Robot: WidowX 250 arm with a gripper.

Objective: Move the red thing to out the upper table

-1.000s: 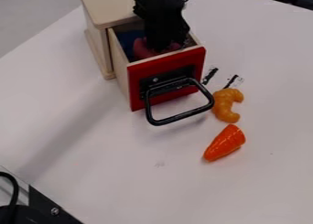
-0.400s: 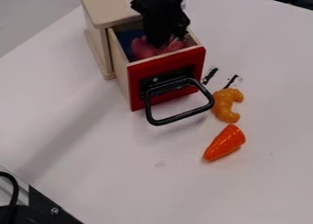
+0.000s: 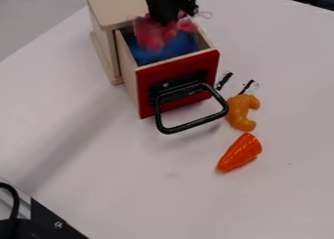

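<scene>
My black gripper (image 3: 168, 17) hangs over the pulled-out drawer at the top of the view, shut on the red thing (image 3: 152, 34). That thing is pinkish red and soft-looking, and hangs on both sides of the gripper just above the drawer's opening. The drawer (image 3: 176, 73) has a red front and a black handle; blue material (image 3: 147, 52) lies inside it. Behind it, the wooden cabinet's light top (image 3: 114, 9) is at the upper left, to the left of the gripper.
An orange croissant-shaped piece (image 3: 241, 112) lies right of the handle, and an orange cone (image 3: 240, 152) lies below it. Black marks (image 3: 223, 80) show on the white table (image 3: 130, 184). A black part with a cable stands at the lower left corner.
The gripper has risen from the drawer, and the red thing has come up with it, uncovering more of the blue inside. The drawer and the orange pieces have stayed put.
</scene>
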